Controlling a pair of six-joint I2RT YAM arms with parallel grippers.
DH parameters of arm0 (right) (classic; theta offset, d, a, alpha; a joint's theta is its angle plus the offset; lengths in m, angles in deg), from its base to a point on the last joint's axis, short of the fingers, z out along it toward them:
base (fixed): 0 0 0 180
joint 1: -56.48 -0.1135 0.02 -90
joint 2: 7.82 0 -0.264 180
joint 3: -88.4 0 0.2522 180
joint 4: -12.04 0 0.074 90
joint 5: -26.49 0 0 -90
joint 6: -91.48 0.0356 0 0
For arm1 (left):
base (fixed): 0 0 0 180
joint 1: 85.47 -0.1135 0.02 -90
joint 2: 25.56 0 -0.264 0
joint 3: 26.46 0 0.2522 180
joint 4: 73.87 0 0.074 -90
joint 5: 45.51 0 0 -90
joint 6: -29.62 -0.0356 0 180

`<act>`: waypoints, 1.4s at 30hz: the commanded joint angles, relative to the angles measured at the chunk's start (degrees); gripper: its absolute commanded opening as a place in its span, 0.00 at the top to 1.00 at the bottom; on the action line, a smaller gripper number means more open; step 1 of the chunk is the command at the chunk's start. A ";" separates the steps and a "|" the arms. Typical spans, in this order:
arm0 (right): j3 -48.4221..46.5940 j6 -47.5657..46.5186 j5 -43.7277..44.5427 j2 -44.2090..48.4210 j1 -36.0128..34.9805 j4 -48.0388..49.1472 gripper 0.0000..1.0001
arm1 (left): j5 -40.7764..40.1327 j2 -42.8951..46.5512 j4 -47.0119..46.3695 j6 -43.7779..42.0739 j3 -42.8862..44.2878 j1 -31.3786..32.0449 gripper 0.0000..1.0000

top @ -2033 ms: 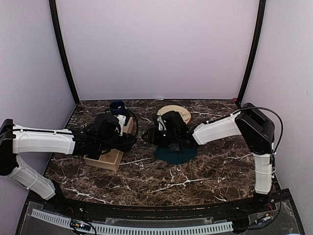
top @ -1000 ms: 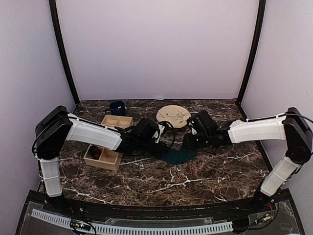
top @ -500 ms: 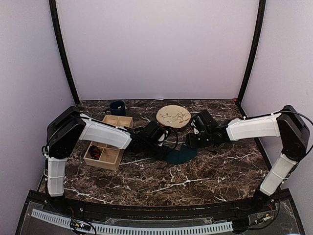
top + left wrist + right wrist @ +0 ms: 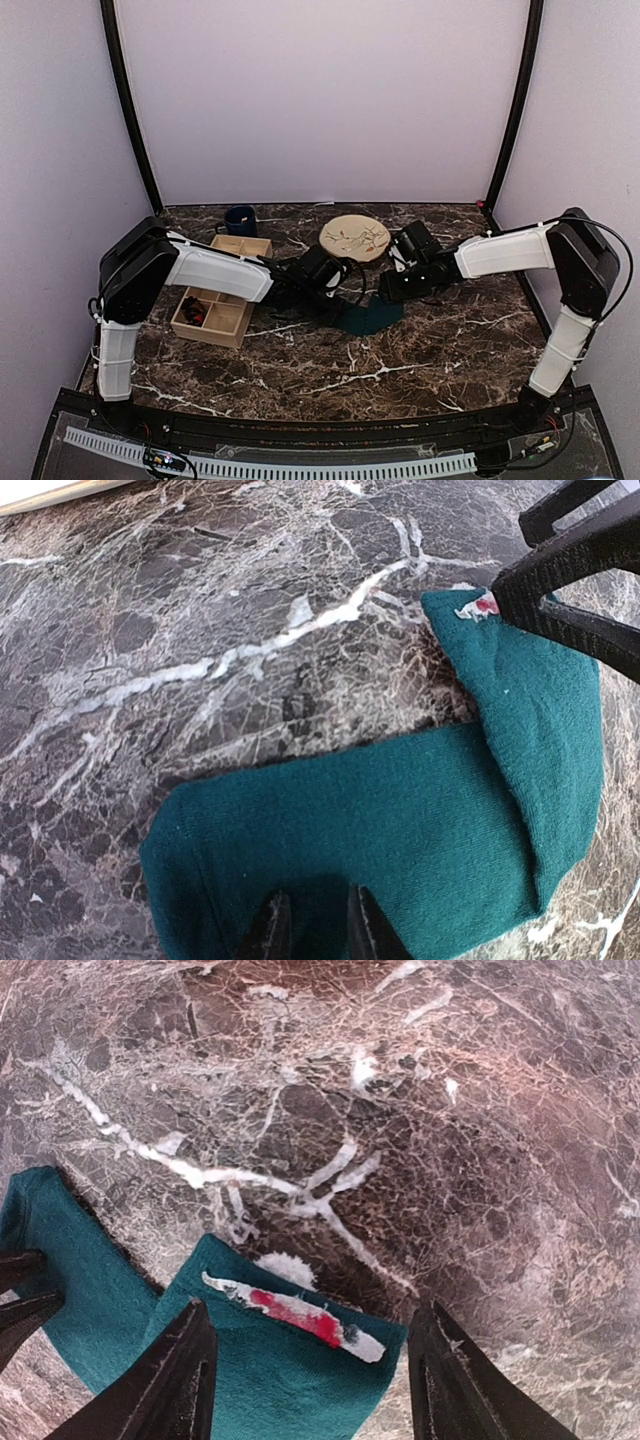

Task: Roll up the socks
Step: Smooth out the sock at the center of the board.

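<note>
A dark teal-green sock [image 4: 370, 318] lies folded at mid-table. In the left wrist view the sock [image 4: 400, 820] bends into an L, and my left gripper [image 4: 315, 930] is shut on its fabric, the two fingertips close together at the lower fold. My right gripper [image 4: 320, 1370] stands open, its fingers wide apart on either side of the sock's end [image 4: 280, 1390], which carries a red-and-white label [image 4: 300, 1312]. In the top view both grippers, left [image 4: 338, 297] and right [image 4: 383, 292], stand apart at the sock's two ends. No argyle sock can be made out.
A wooden compartment box [image 4: 238, 322] stands left of the sock, with something dark and red in one cell. A dark blue mug [image 4: 240, 219] sits behind it. A tan plate [image 4: 355, 237] lies at the back centre. The marble table [image 4: 330, 375] runs to the purple walls.
My left arm swung right from the box to the sock and its jaws closed on the fabric. My right gripper drew back to the sock's end and opened wider.
</note>
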 commanded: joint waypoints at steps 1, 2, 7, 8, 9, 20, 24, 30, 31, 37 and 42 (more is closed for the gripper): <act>0.02 -1.72 -3.64 -0.81 1.27 0.61 0.39 | -0.43 -2.01 4.13 -0.82 0.21 0.43 0.77; 0.09 -1.96 -4.54 -1.14 1.46 0.73 0.39 | -0.46 -2.09 4.18 -0.89 0.31 0.43 0.77; -0.32 -2.47 -6.34 -3.08 2.30 0.34 0.39 | -0.91 -2.53 5.16 -1.66 1.04 0.43 0.77; -0.26 -2.47 -6.93 -3.38 2.49 0.33 0.39 | -1.07 -2.68 5.47 -1.93 1.33 0.32 0.77; -0.25 -2.55 -7.50 -3.57 2.56 0.29 0.40 | -1.19 -2.78 5.91 -2.20 1.60 0.34 0.77; 2.08 -2.83 -11.49 -2.63 2.89 0.51 0.63 | -0.54 -3.44 7.94 -4.58 2.71 -2.29 0.77; 3.65 -2.67 -12.92 -0.53 2.87 1.38 0.73 | 0.07 -4.09 9.01 -5.17 3.35 -3.57 0.77; 6.09 -2.40 -15.91 4.96 1.99 4.03 0.79 | 0.59 -5.04 10.48 -6.17 4.43 -5.59 0.77; 6.18 -2.47 -16.29 5.60 1.50 4.06 0.80 | 0.69 -5.23 10.62 -6.33 4.70 -5.93 0.77; 6.64 -2.99 -19.12 8.05 -2.86 5.67 0.82 | 2.51 -6.25 10.52 -8.08 6.24 -6.95 0.78; 6.95 -1.23 -14.49 8.75 -4.65 4.73 0.72 | 4.13 -6.24 10.01 -10.18 6.64 -6.95 0.78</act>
